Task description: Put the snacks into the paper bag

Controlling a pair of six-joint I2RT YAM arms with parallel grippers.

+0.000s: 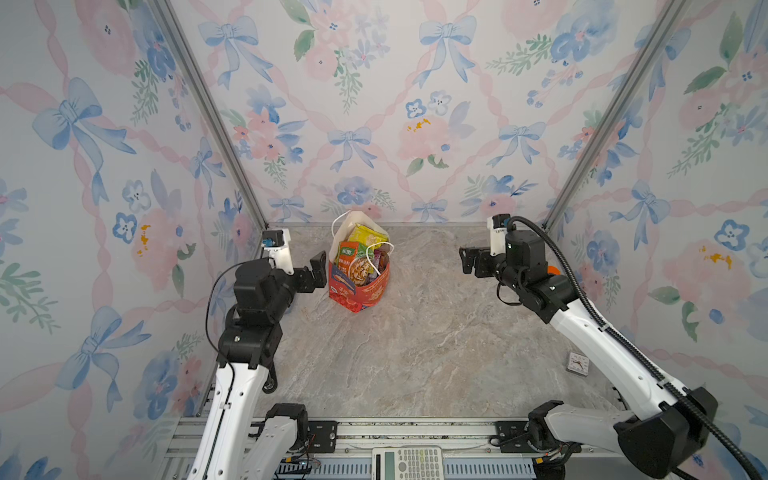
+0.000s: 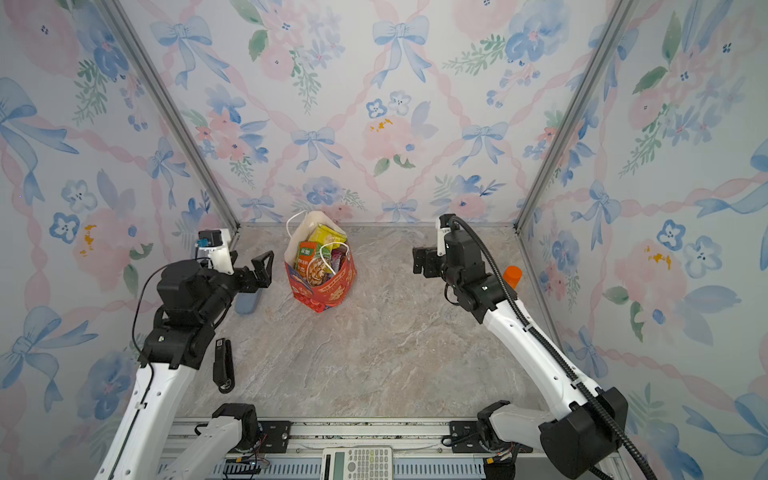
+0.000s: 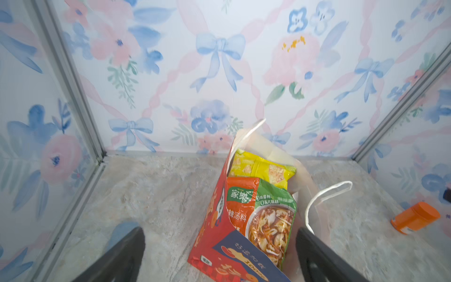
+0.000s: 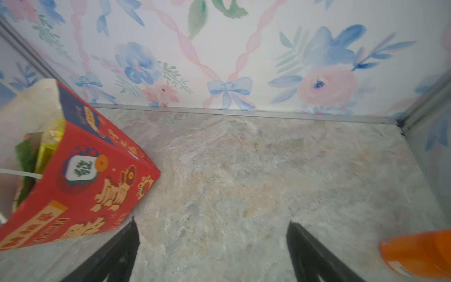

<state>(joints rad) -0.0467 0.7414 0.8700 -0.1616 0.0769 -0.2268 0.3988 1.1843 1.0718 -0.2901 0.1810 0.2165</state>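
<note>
- Left wrist view: small red paper bag with gold characters (image 3: 212, 219) stands on the grey marbled bench (image 3: 146, 195), with crinkly plastic snack packets (image 3: 263, 212) inside.
- Left end effector (image 3: 219, 232) and right end effector (image 4: 212, 222) are wide open and empty.
- Packets look light, soft and slippery; pinch 1 by its sealed edge.

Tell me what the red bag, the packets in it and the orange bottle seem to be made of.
Red printed bag: stiff paper or card, fairly matte; sharp folds, pale unprinted inside. Green-and-orange soup packet and yellow packet: thin plastic film, glossy, crinkled with glare. Orange bottle: probably smooth plastic, opaque, slight sheen.
</note>
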